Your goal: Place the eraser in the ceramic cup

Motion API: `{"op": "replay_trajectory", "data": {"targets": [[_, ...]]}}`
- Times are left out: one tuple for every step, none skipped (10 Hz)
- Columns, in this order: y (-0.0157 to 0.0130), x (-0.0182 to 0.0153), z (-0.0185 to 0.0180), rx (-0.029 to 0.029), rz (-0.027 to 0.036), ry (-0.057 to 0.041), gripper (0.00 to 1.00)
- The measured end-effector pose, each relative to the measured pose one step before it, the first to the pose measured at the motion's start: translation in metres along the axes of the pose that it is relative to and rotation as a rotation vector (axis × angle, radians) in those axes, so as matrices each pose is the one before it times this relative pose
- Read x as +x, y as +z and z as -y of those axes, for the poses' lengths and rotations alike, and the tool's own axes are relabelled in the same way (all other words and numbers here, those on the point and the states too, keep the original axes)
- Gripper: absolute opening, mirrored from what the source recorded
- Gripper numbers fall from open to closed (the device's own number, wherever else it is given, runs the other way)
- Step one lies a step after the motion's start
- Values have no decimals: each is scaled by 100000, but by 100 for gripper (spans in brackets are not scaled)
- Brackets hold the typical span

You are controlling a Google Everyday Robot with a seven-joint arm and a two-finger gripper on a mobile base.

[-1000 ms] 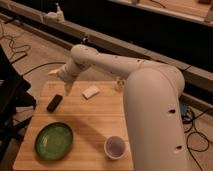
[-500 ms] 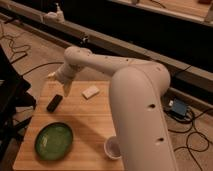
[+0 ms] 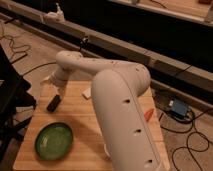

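The eraser point(image 3: 53, 104) is a small black oblong block lying on the wooden table point(image 3: 85, 135) near its left edge, above the green plate. My gripper point(image 3: 57, 92) hangs at the end of the white arm point(image 3: 120, 105), above and slightly behind the eraser's far end. I cannot tell whether it touches the eraser. The ceramic cup is hidden behind the big white arm that fills the middle of the view.
A green plate point(image 3: 53, 141) lies at the table's front left. A pale whitish block point(image 3: 87, 93) peeks out beside the arm. A small orange thing point(image 3: 149, 114) lies at the table's right edge. Cables and a blue box point(image 3: 178, 107) lie on the floor.
The arm has swung further across the view and now hides the cup. The gripper has come down closer to the eraser, which has not moved.
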Motion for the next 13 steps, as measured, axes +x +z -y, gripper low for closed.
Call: {"op": "replay_trajectory", "data": {"targets": [[686,-124,-64,-654,-631,795,80],[1033,-95,-184,-1348,-1201,1194,80],[645,16,-169,-1266,-1021,475,80],[891,108,-104,-1916,-1867,902,80],[930,498,28,-1919,-3023,795,80],[-48,12,-75,-177,-16,-4,80],[21,-30,66,124,63,-47,80],[-24,28,-61,-98,-23,-22,80],[51,17,80,275,-1,-71,80],[-83,-126,130,679,379,196,80],[-1,-595,805,1966,698,1753,80],[171,-745,897,1743,381,2414,80],[286,-279,405,972,-327,1196,80]]}}
